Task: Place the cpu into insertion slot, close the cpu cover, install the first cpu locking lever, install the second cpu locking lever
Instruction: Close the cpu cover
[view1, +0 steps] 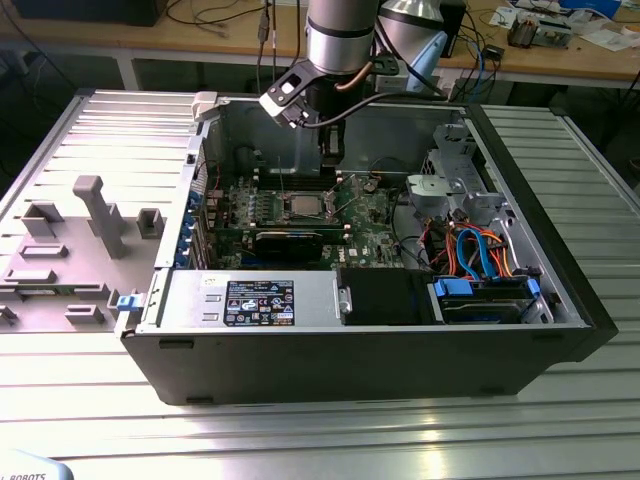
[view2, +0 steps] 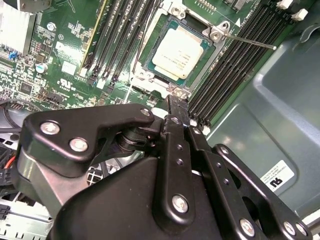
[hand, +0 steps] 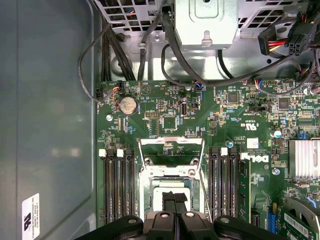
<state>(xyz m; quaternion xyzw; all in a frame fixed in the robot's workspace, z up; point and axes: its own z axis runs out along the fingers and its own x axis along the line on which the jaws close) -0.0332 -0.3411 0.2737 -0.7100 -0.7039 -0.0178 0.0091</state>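
The cpu (view2: 181, 51) lies flat in the insertion slot (view2: 197, 68) on the green motherboard, its pale metal top showing, with the dark socket edge visible around it. In the first wrist view the cpu (hand: 157, 197) is partly hidden by my fingertips. The cpu cover (hand: 170, 141), a thin silver frame, appears raised off one edge of the socket. A thin locking lever (view2: 247, 42) sticks out sideways, unlatched. My gripper (view2: 175, 107) (hand: 175, 196) (view1: 330, 155) hangs just above the socket edge, fingers shut together on nothing.
Black memory slots (hand: 115, 185) (view2: 225, 70) flank the socket on both sides. The grey case wall (view2: 280, 100) rises close by. Black cables (hand: 150, 45) run beyond the board. A drive bay with blue and orange cables (view1: 480, 260) sits at the exterior view's right.
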